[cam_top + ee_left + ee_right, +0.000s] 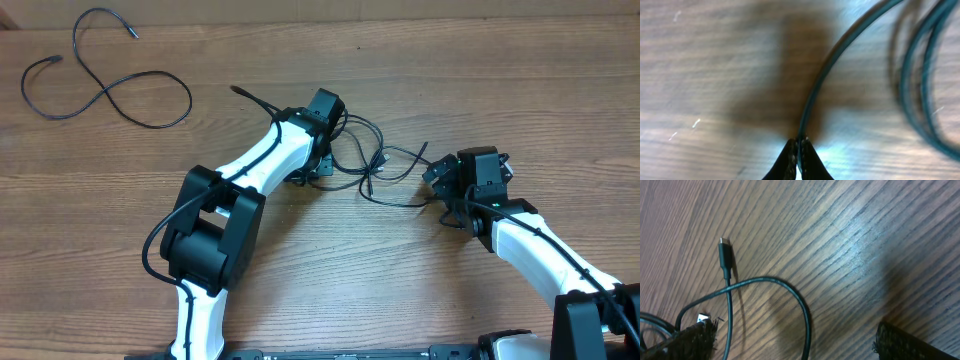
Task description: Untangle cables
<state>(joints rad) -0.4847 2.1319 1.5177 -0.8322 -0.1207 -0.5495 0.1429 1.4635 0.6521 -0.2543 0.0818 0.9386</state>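
Two tangled black cables (375, 160) lie in loose loops on the wooden table between my two grippers. My left gripper (318, 168) is at the left side of the tangle. In the left wrist view its jaws (799, 150) are shut on one thin cable (822, 80), and more loops (922, 75) curve at the right. My right gripper (437, 185) is at the tangle's right side and stands open (800, 340). A cable loop (802, 310) runs between its fingers without touching them. A plug end (725, 255) lies beyond the loop.
A third black cable (105, 85) lies by itself in a loose S at the table's far left. The left arm (240, 170) stretches diagonally across the middle, and the right arm (530, 245) comes in from the lower right.
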